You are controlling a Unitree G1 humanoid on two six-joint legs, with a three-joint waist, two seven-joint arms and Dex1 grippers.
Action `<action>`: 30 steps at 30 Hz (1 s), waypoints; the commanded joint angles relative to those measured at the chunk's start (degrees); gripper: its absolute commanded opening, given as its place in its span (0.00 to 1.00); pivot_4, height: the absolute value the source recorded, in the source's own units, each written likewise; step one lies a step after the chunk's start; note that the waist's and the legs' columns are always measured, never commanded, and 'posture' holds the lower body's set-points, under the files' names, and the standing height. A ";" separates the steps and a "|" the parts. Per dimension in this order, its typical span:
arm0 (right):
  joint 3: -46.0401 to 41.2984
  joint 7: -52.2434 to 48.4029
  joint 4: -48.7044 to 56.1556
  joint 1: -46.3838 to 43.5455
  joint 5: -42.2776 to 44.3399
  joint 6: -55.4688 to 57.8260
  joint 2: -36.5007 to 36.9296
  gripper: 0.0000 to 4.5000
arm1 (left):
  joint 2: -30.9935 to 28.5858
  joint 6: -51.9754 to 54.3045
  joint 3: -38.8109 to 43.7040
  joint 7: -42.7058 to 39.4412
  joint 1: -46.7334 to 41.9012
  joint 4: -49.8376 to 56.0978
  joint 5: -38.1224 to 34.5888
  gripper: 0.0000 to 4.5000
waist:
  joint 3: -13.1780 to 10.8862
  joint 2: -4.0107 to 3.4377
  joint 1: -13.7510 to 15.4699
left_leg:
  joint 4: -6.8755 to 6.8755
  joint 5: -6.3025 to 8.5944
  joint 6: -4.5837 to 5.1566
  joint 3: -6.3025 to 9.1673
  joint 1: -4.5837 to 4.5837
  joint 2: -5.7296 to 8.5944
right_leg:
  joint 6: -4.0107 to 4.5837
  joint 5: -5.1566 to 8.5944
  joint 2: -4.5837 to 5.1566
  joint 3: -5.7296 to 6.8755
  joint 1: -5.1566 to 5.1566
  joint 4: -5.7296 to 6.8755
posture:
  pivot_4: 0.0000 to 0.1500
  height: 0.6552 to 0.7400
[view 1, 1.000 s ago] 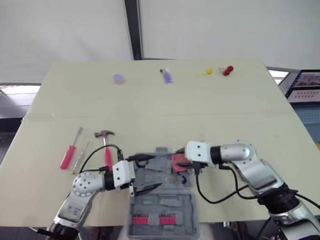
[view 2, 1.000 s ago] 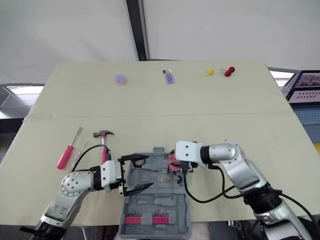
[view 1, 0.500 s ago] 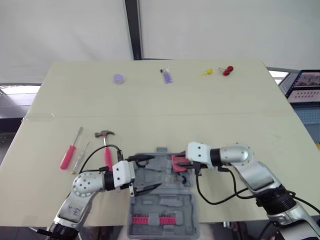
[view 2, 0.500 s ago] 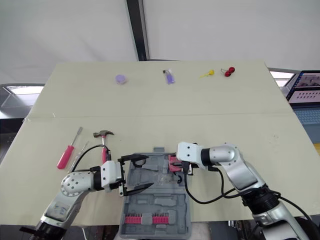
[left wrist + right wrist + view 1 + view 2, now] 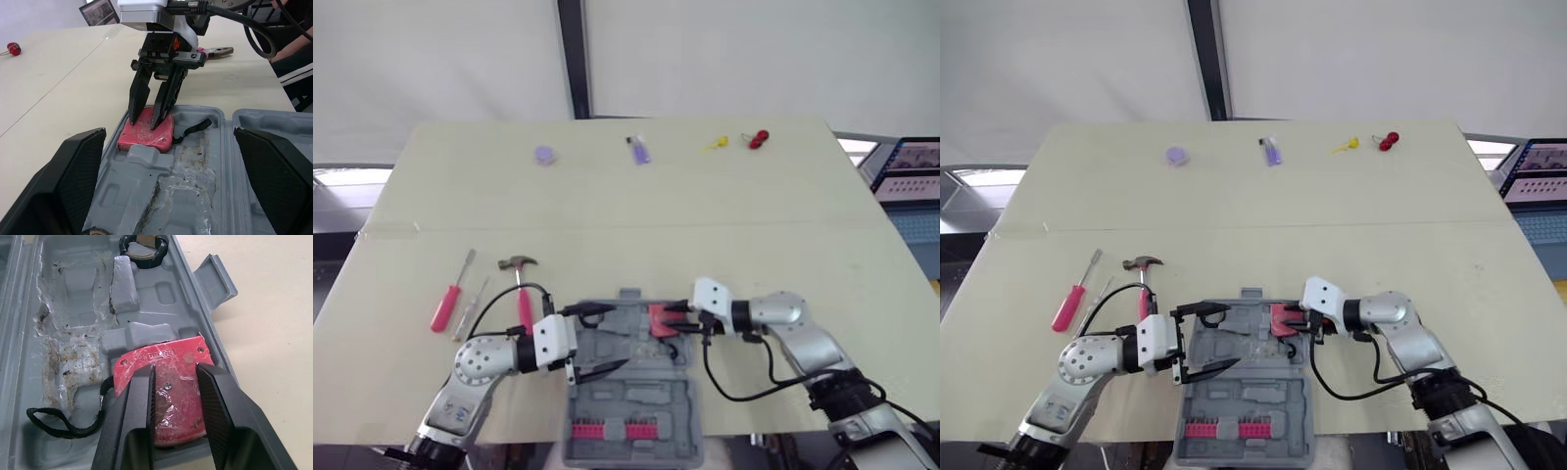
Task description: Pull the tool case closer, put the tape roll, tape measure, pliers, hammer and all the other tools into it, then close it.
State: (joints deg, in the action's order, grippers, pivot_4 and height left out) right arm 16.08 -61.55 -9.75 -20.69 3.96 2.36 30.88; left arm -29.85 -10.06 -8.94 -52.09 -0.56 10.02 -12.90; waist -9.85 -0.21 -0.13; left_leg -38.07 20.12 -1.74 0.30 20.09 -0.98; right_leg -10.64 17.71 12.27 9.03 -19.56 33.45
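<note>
Open at the near edge of the beige table (image 5: 724, 196): a grey moulded plastic tool case (image 5: 636, 401), its near half carrying two rows of red bits (image 5: 626, 431). In the right-hand recess of the far half, a flat red tape measure (image 5: 164, 357), black wrist strap (image 5: 63, 423) trailing beside it. Resting on that red face from above, the right gripper (image 5: 144, 122), fingers narrowly parted, both tips touching the top, pinching nothing. Over the far half's left side, the left gripper (image 5: 604, 340), fingers spread wide, holding nothing. In a recess near the case's latch tab, a black tape roll (image 5: 143, 248). On the table just left of the case, a hammer with steel head and pink handle (image 5: 523, 299); farther left, a thin clear-handled screwdriver (image 5: 472, 305) and a red-handled screwdriver (image 5: 443, 305), side by side. Behind the right gripper in the left wrist view, metal pliers (image 5: 215, 50) lying on the bare tabletop, outside the case.
</note>
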 commanded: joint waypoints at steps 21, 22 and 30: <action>-17.86 1.24 15.43 5.36 19.72 20.24 6.23 0.42 | -1.04 10.79 10.61 7.83 1.75 6.86 -5.31 1.00 | 0.25 -0.49 0.24 | 0.23 0.06 -0.05 -0.01 -0.38 -0.07 | 0.00 0.00 -0.10 0.03 0.51 -0.43 | 1.00 1.00; -19.79 1.13 15.02 6.45 19.97 20.70 7.93 0.48 | -1.21 11.00 12.46 8.63 2.36 6.71 -5.58 1.00 | 0.24 -0.46 0.32 | 0.23 0.06 -0.05 -0.01 -0.35 -0.07 | 0.00 0.00 -0.10 0.03 0.48 -0.43 | 1.00 1.00; -38.21 5.38 -3.91 15.50 18.80 15.12 16.34 0.99 | -5.28 11.34 35.83 16.07 7.80 -6.42 -6.93 1.00 | 0.18 -0.35 0.95 | 0.13 0.06 -0.04 -0.12 -0.02 -0.07 | 0.00 0.00 -0.09 -0.01 0.08 -0.32 | 1.00 1.00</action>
State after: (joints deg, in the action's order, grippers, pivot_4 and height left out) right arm -18.37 -57.37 -11.60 -5.29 22.65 19.99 46.07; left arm -34.21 1.99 22.71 -37.59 6.73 4.64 -18.95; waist -9.67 -0.56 0.82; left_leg -37.95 20.18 -1.78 0.18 20.09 -1.05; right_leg -10.64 17.71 12.17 9.02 -19.51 33.13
